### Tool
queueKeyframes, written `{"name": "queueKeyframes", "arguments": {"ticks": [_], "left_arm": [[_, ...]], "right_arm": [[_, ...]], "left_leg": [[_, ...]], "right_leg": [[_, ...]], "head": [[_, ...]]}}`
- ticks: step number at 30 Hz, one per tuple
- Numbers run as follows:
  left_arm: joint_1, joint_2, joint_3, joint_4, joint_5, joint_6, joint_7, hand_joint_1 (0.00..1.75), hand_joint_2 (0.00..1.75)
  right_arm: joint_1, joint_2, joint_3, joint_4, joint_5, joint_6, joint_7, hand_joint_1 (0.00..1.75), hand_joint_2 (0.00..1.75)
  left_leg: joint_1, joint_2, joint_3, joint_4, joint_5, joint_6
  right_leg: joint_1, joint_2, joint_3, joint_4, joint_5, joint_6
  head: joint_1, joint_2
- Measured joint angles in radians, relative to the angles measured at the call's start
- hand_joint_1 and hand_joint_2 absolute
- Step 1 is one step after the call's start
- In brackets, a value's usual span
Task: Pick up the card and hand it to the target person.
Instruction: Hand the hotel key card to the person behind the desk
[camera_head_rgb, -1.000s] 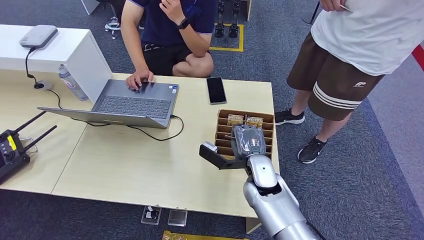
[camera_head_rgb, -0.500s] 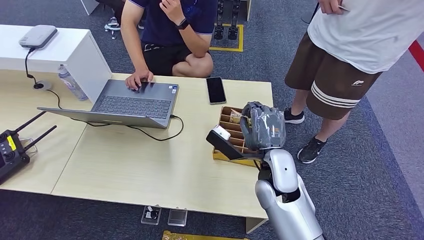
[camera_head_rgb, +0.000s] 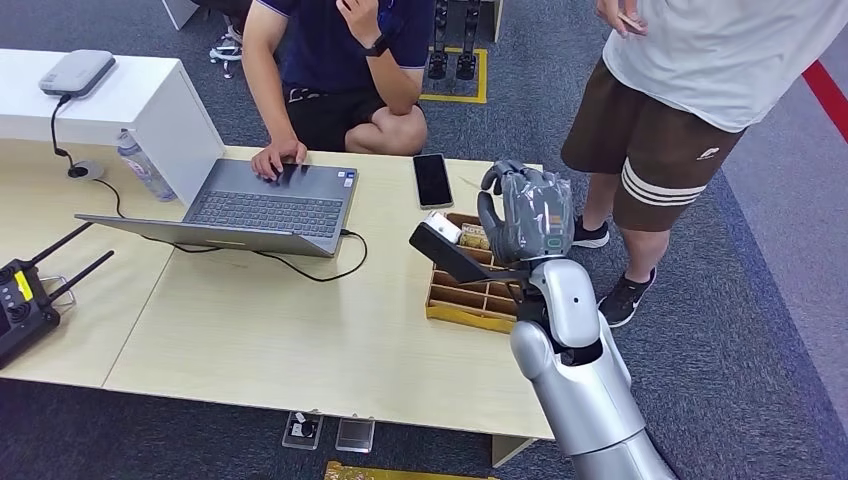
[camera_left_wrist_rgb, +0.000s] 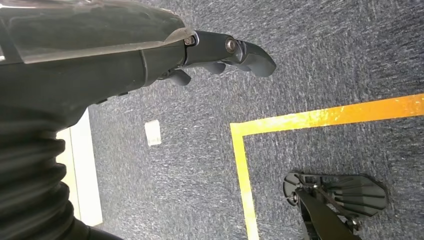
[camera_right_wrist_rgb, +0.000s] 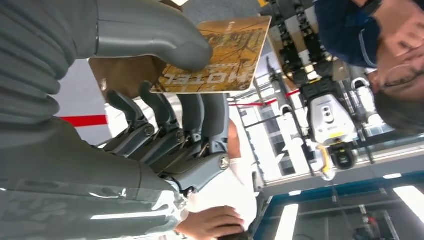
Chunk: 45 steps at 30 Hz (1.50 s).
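My right hand (camera_head_rgb: 525, 214) is raised above the brown card box (camera_head_rgb: 485, 296) at the table's right end. It pinches a tan hotel card (camera_right_wrist_rgb: 220, 55) between thumb (camera_right_wrist_rgb: 155, 35) and fingers. A person in a white shirt and brown shorts (camera_head_rgb: 660, 130) stands just right of the table, close to my raised hand. In the left wrist view my left hand (camera_left_wrist_rgb: 220, 52) hangs over the carpet, its fingers slightly curled and holding nothing.
A seated person in a dark shirt (camera_head_rgb: 335, 60) types on a laptop (camera_head_rgb: 265, 205). A black phone (camera_head_rgb: 432, 180) lies behind the card box. A remote controller (camera_head_rgb: 25, 305) sits at the table's left, a water bottle (camera_head_rgb: 145, 168) beside a white cabinet (camera_head_rgb: 120, 100).
My right hand has risen out of the card box with the card and moved up and to the right, toward the standing person. That person has shifted slightly.
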<state>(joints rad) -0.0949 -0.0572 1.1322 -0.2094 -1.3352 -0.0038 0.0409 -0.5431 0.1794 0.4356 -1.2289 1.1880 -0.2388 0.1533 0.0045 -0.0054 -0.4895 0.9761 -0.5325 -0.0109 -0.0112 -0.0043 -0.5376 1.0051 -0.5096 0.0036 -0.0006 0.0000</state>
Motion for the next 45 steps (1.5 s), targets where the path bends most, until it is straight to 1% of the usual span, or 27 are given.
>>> {"name": "queueKeyframes", "arguments": {"ticks": [9, 17, 25, 37, 40, 41, 42, 43, 44, 45], "left_arm": [[-0.002, 0.000, 0.000, 0.000, 0.003, -0.008, 0.007, 0.00, 1.75], [-0.003, 0.000, 0.000, 0.000, 0.001, -0.013, 0.003, 0.00, 1.75], [-0.003, 0.002, 0.002, 0.000, 0.007, -0.062, 0.002, 0.00, 1.75], [-0.004, 0.007, 0.009, 0.000, 0.019, -0.089, 0.002, 0.00, 1.75], [-0.004, 0.007, 0.013, 0.000, 0.018, -0.095, 0.003, 0.00, 1.75], [-0.004, 0.007, 0.013, 0.000, 0.018, -0.096, 0.003, 0.00, 1.75], [-0.004, 0.007, 0.013, 0.000, 0.018, -0.096, 0.004, 0.00, 1.75], [-0.004, 0.007, 0.014, 0.000, 0.018, -0.096, 0.006, 0.00, 1.75], [-0.004, 0.007, 0.014, 0.000, 0.018, -0.096, 0.007, 0.00, 1.75], [-0.004, 0.007, 0.014, 0.000, 0.018, -0.096, 0.007, 0.00, 1.75]], "right_arm": [[-0.041, 0.031, 0.000, 0.072, 0.008, -0.005, 0.011, 1.57, 1.75], [-0.046, 0.034, -0.001, 0.093, 0.015, -0.005, 0.016, 1.57, 1.75], [-0.046, 0.039, -0.007, 0.096, 0.032, 0.005, 0.018, 1.57, 1.75], [-0.046, 0.046, -0.017, 0.100, 0.043, 0.020, 0.019, 1.57, 1.75], [-0.046, 0.047, -0.017, 0.103, 0.046, 0.020, 0.017, 1.20, 1.75], [-0.046, 0.048, -0.017, 0.103, 0.046, 0.020, 0.016, 1.02, 1.75], [-0.046, 0.049, -0.017, 0.103, 0.046, 0.020, 0.016, 0.96, 1.75], [-0.046, 0.050, -0.017, 0.104, 0.046, 0.020, 0.015, 0.73, 1.75], [-0.046, 0.051, -0.017, 0.104, 0.047, 0.020, 0.014, 0.47, 1.75], [-0.046, 0.052, -0.017, 0.104, 0.047, 0.020, 0.014, 0.26, 1.75]], "left_leg": [[0.000, 0.000, 0.000, 0.000, 0.000, 0.000], [0.000, 0.000, 0.000, 0.000, 0.000, 0.000], [0.000, 0.000, 0.000, 0.000, 0.000, 0.000], [0.000, 0.000, -0.001, 0.000, 0.000, 0.000], [0.000, 0.000, -0.001, 0.000, 0.000, 0.000], [0.000, 0.000, -0.001, 0.000, 0.000, 0.000], [0.000, 0.000, -0.001, 0.000, 0.000, 0.000], [0.000, 0.000, -0.001, 0.000, 0.000, 0.000], [0.000, 0.000, -0.001, 0.000, 0.000, 0.000], [0.000, 0.000, -0.001, 0.000, 0.000, 0.000]], "right_leg": [[0.000, 0.000, 0.000, 0.000, 0.000, 0.000], [0.000, 0.000, 0.000, 0.000, 0.000, 0.000], [0.000, 0.000, 0.000, 0.000, 0.000, 0.000], [0.000, 0.000, 0.000, 0.000, 0.000, 0.000], [0.000, 0.000, -0.001, 0.000, 0.000, 0.000], [0.000, 0.000, -0.001, 0.000, 0.000, 0.000], [0.000, 0.000, -0.001, 0.000, 0.000, 0.000], [0.000, 0.000, -0.001, 0.000, 0.000, 0.000], [0.000, 0.000, -0.001, 0.000, 0.000, 0.000], [0.000, 0.000, -0.001, 0.000, 0.000, 0.000]], "head": [[0.000, 0.000], [0.000, 0.000], [0.000, 0.000], [0.000, 0.000], [0.000, 0.000], [0.000, 0.000], [0.000, 0.000], [0.000, 0.000], [0.000, 0.000], [0.000, 0.000]]}}
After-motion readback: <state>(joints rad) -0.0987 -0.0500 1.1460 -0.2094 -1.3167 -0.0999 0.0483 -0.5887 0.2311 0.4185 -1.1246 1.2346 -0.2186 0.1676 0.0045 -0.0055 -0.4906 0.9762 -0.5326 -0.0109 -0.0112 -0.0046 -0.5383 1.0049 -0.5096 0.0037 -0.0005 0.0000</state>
